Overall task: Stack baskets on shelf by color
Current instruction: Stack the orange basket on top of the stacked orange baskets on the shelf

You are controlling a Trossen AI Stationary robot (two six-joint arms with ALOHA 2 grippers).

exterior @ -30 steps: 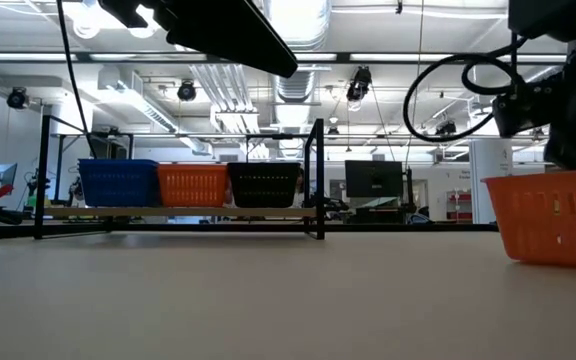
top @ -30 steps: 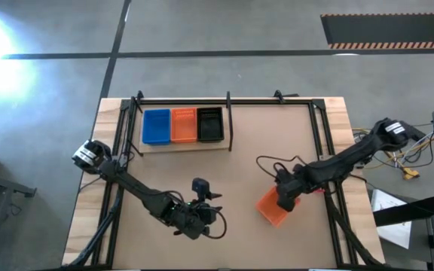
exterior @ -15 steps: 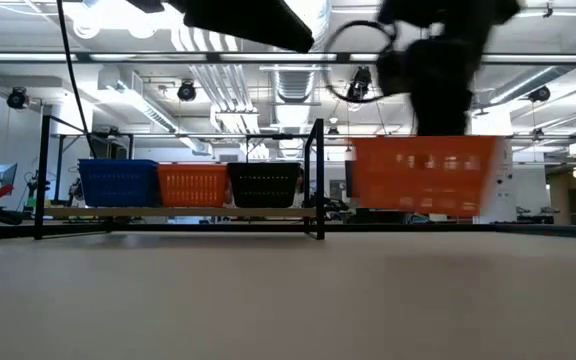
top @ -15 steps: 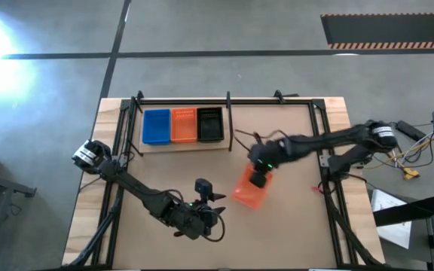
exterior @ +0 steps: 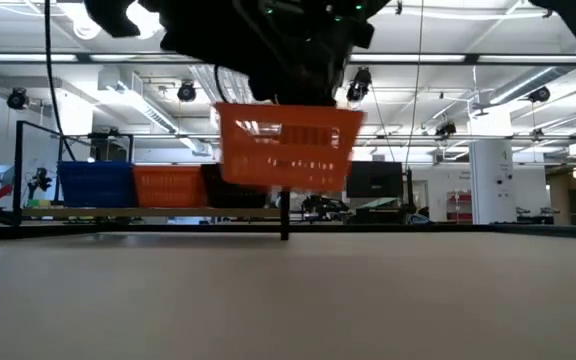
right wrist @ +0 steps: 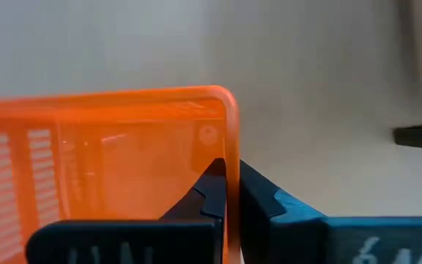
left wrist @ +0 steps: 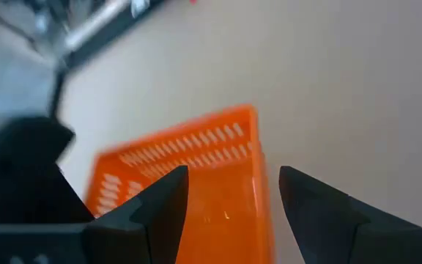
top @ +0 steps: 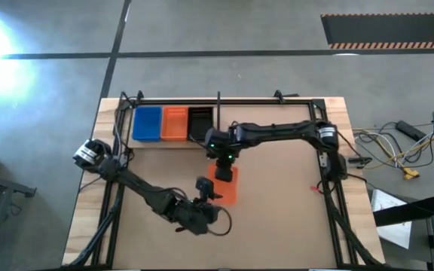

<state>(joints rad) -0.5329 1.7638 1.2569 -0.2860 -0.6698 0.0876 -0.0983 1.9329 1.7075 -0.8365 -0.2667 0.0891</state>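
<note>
An orange basket (exterior: 286,148) hangs clear of the table in front of the shelf's right end, with my right gripper (top: 222,154) shut on it. On the shelf (top: 173,141) at the far left, a blue basket (top: 148,123), an orange basket (top: 175,123) and a black basket (top: 200,120) stand in a row on their bottoms. My left gripper (left wrist: 229,202) stands open near the table's near edge, just short of the held basket (left wrist: 196,183), with nothing between its fingers. My right gripper pinches one wall of the orange basket (right wrist: 231,139) at its far end, one finger inside the basket and one outside. The fingers come from above, pointing down. The basket hangs below them, about level and lifted clear of the table (exterior: 288,290).
Thin black rods (top: 218,113) edge the shelf, and an upright post (exterior: 286,215) stands right behind the held basket. Black frame rails (top: 324,162) run along the table's sides. Bare tabletop lies to the right and near side.
My right gripper has carried the orange basket from the table's right side toward the left and far edge, up to the shelf's right end, lifting it clear of the table. The shelf with its three baskets has shifted a little toward the table's left.
</note>
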